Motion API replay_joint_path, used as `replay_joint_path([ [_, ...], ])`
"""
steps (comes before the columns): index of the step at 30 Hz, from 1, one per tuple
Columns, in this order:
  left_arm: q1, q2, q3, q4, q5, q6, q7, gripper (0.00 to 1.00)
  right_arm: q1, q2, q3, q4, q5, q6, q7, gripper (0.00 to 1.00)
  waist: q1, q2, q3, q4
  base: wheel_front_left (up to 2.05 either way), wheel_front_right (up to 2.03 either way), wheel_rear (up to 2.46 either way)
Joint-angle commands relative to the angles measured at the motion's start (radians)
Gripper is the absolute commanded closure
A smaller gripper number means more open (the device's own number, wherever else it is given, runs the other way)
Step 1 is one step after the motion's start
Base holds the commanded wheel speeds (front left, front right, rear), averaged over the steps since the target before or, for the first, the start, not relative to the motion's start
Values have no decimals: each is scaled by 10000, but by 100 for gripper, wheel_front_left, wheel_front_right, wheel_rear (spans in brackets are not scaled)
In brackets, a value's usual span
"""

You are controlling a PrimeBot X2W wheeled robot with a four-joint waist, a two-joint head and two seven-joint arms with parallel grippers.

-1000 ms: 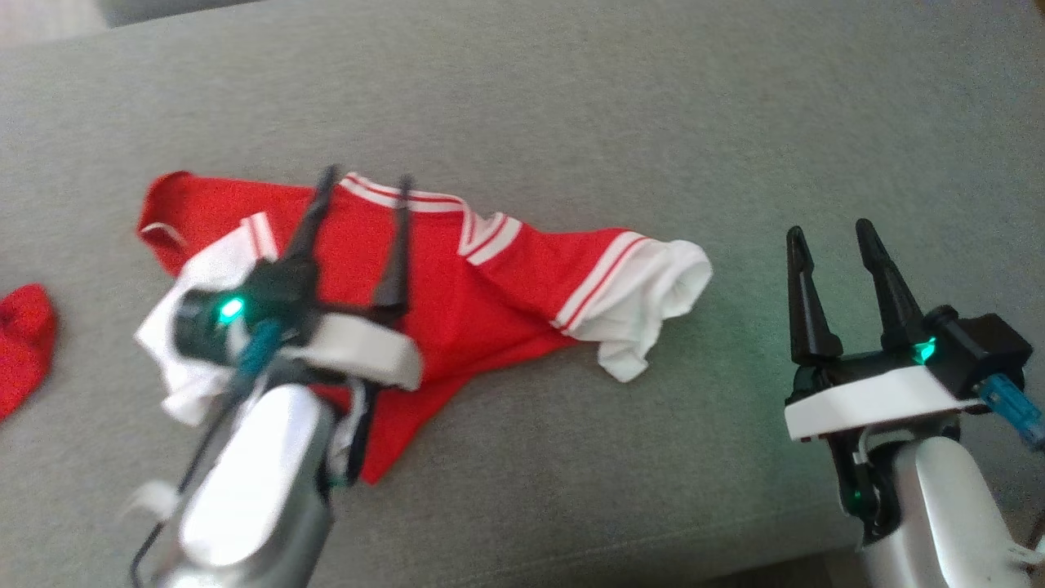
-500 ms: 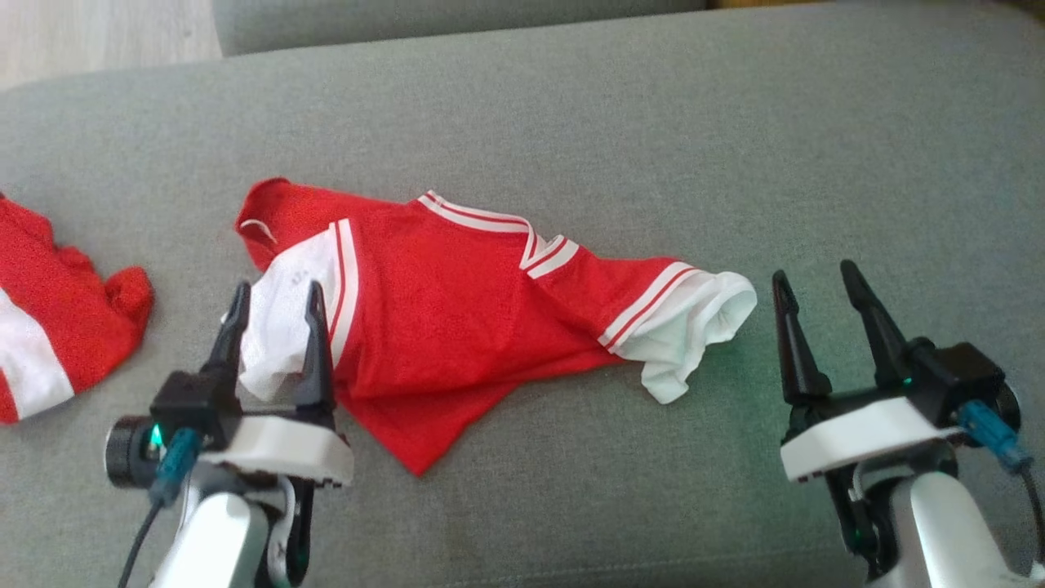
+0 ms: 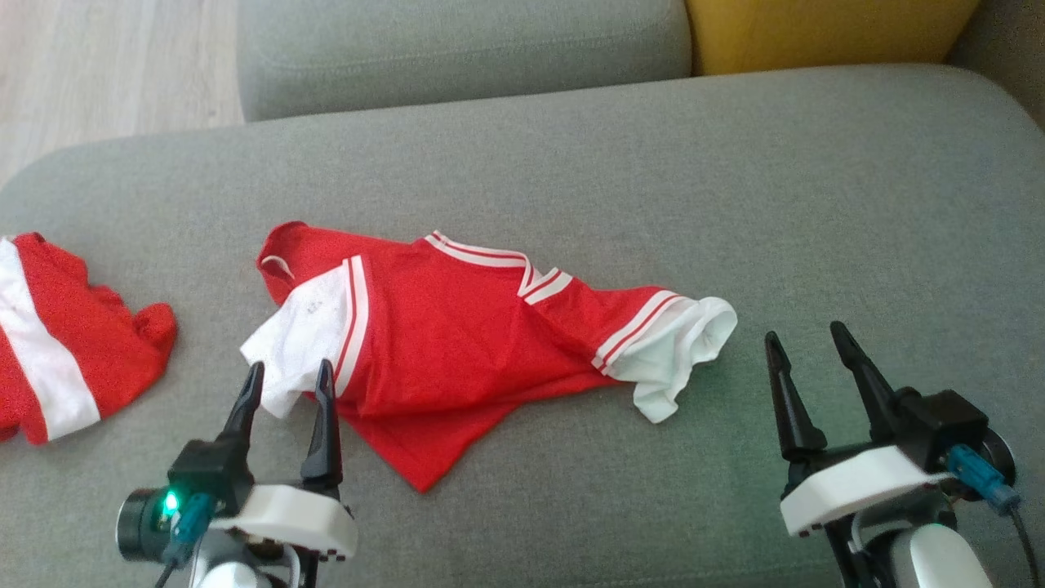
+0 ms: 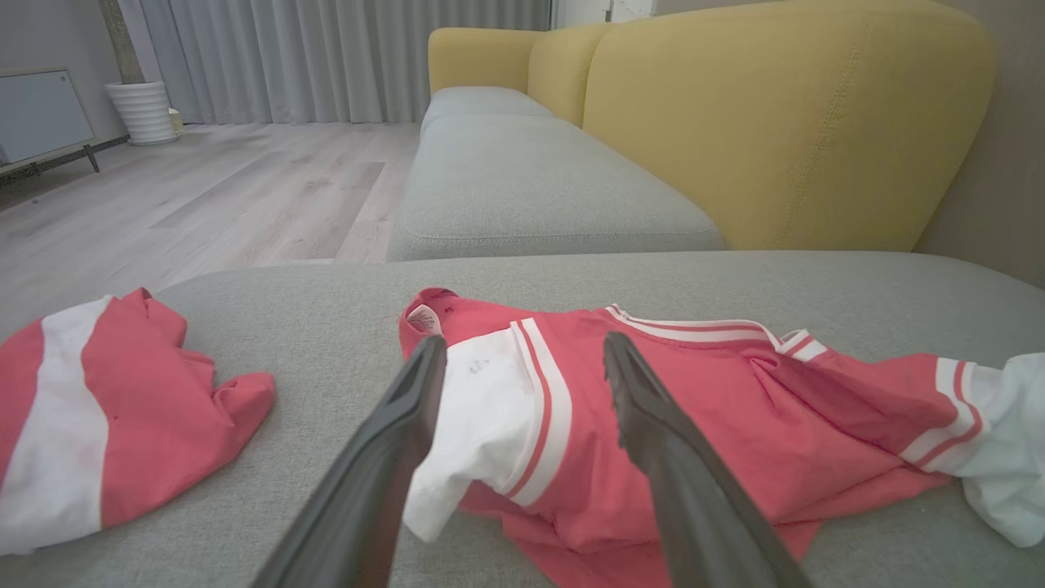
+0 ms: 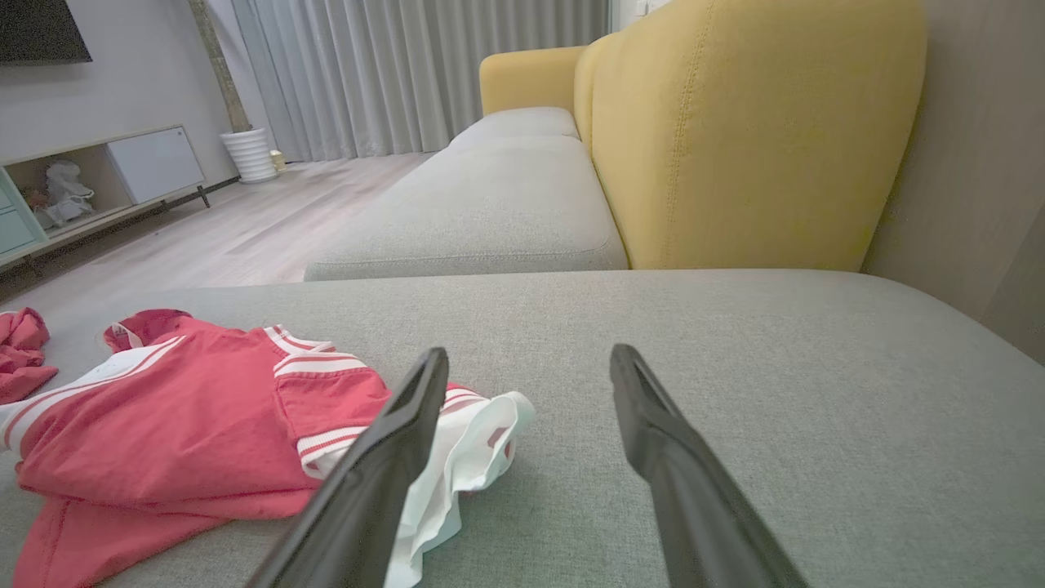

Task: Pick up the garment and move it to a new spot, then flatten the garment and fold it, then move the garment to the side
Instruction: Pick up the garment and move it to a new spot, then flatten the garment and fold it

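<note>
Garment (image 3: 457,351), a red shirt with white striped sleeves, lies crumpled on the grey sofa cushion (image 3: 620,171), a little left of its middle; one white sleeve lies by the left claw (image 3: 291,366), the other by the right claw (image 3: 803,331); the left claw is spread wide and empty, tips near the sleeve, though contact cannot be told; the right claw is also spread wide, holding nothing, just beside the other cuff; a second red and white cloth (image 3: 57,351) lies apart at the cushion's left edge; a yellow backrest (image 3: 816,33) rises behind.
</note>
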Motion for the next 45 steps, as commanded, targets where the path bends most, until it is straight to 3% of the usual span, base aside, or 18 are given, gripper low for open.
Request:
replay_joint_path([
  [1,-234,217,321,-385,-10,60,-121,0,-142,-100,201,-455,45,77,43,0,1,-1,-122,5,0,0,0],
  [45,-505,298,64,-496,193,392,-113,0,-223,-21,314,-531,98,77,215,0,1,-1,438,83,0,0,0],
])
